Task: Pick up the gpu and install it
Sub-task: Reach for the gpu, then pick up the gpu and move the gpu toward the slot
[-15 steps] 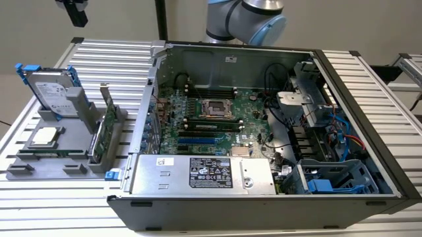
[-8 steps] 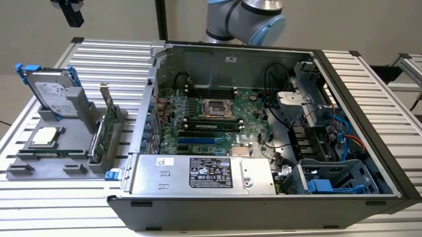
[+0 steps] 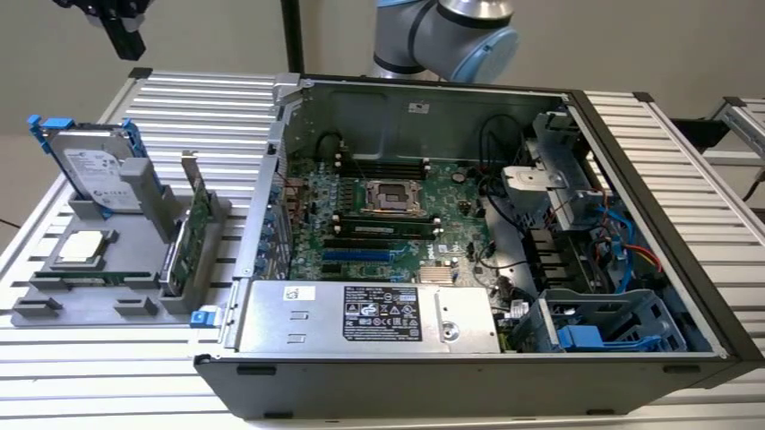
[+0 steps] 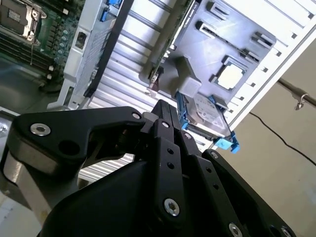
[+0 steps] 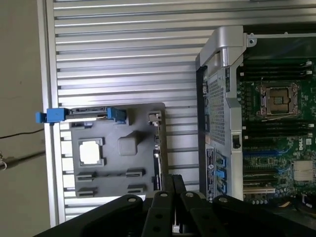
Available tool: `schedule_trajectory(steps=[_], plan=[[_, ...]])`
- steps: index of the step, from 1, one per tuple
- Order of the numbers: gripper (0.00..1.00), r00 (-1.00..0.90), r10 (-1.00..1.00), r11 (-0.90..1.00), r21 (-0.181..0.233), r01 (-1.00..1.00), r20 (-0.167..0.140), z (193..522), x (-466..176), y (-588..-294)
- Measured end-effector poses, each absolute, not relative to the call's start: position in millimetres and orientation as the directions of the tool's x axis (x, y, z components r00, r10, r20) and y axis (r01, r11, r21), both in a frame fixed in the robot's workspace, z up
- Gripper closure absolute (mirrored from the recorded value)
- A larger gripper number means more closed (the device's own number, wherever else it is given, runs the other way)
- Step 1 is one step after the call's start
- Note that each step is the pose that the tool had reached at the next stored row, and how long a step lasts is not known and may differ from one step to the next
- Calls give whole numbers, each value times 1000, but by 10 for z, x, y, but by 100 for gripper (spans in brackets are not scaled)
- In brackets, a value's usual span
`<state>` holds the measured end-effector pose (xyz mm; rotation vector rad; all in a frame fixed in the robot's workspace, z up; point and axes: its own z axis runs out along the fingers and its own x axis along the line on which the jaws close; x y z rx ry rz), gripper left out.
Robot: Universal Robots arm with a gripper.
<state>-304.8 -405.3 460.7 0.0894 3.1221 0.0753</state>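
While the gripper [image 3: 124,49] hangs high over the table [image 3: 179,98] at the exterior view's left, its black fingers drawn together on nothing, the gpu [image 3: 192,224] stands on edge in a grey tray [image 3: 132,300] well below it, untouched. The gpu sits in a slot along the tray's side nearest the case [image 3: 478,394], its silver bracket rising at the far end. The exterior view takes in the whole open case, with the motherboard [image 3: 382,206] flat on its floor and the pale blue and silver arm [image 3: 449,36] behind it. Looking straight down, the first wrist view reduces the gpu [image 5: 158,148] to a thin strip between tray [image 5: 123,163] and case, with the gripper [image 5: 173,178] roughly in line with it but far above. The second wrist view, taken at a slant, shows the gripper [image 4: 162,104] as heavy black links pinned with bright bolts, the tips meeting in a point, and beyond them the gpu [image 4: 165,54] along the tray's edge. A silver drive [image 3: 102,170] with blue rails stands upright at the tray's far end, and a square metal chip [image 3: 81,246] lies flat in a pocket. The table is ribbed aluminium slats, the tray matte moulded plastic, and the case dark sheet metal.
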Motion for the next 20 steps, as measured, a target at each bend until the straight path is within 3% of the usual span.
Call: schedule_trajectory(steps=[20], plan=[[100, -997, -81, 995, 54, -81, -12, 4398, -3125, -4133]])
